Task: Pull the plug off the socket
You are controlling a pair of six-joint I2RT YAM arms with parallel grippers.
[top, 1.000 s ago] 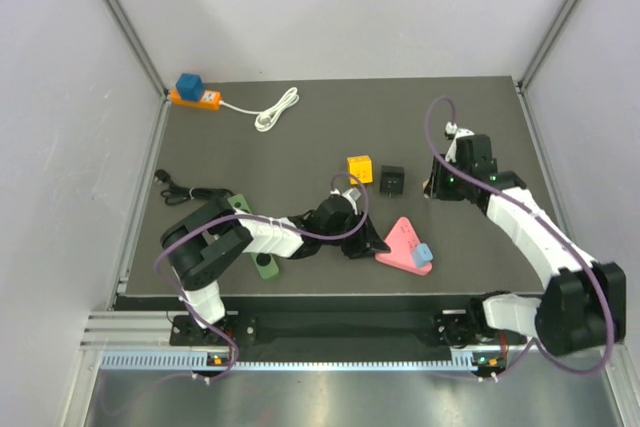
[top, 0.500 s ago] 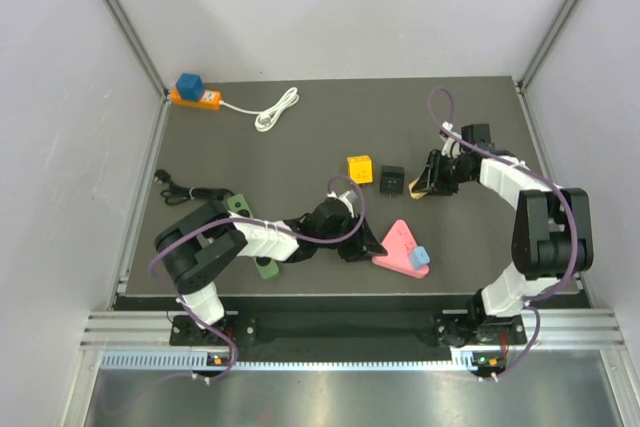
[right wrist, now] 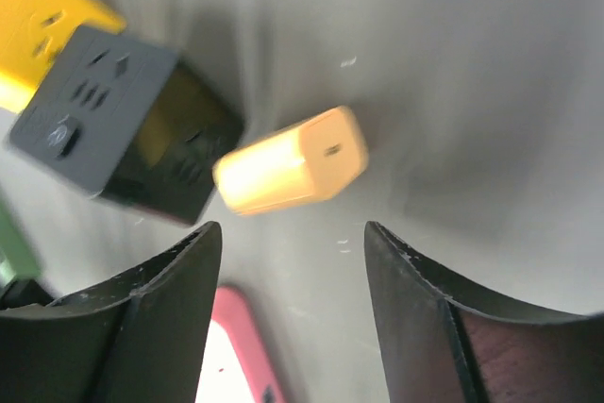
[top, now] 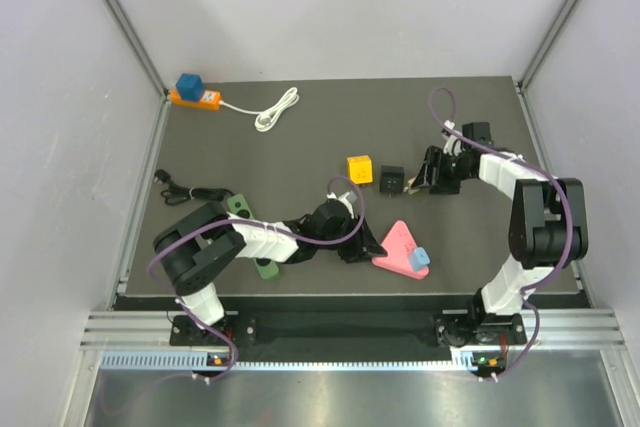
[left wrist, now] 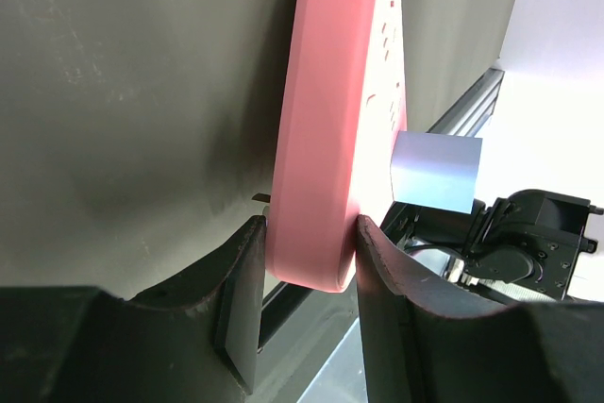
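Starting at the far left corner of the desk [top: 480, 107]: an orange strip [top: 197, 99] with a blue adapter [top: 188, 83] stuck in it and a white cord [top: 278, 107] trailing off to the right. A black cord [top: 181, 187] lies by the left edge. Can't read a brand or label on any of it, everything's too small. The left arm [top: 255, 237] is folded low near the near-left corner, with its forearm stretched out to the right over a green piece [top: 266, 267]. The left gripper [left wrist: 311, 271] is clamped on the rim of the pink triangle socket [left wrist: 326, 139], one finger pressed on each side. The socket's face has a few tiny marks, but they're too blurry to make out. The socket sits mid-desk toward the near edge, and the pale blue plug [left wrist: 434, 172] is seated in its face, at the corner closest to the near edge in the top view. Just beyond it are a yellow cube [top: 359, 168] and a black cube [top: 392, 180] side by side. Next is a small yellow charger [right wrist: 293, 162], lying on the desk right beside the black cube. The right arm [top: 545, 217] goes up from the near-right corner, bends at the elbow and hooks back left, wrist low. The right gripper [right wrist: 293, 261] has its fingers spread wide and holds nothing, and the charger lies just ahead of the gap.
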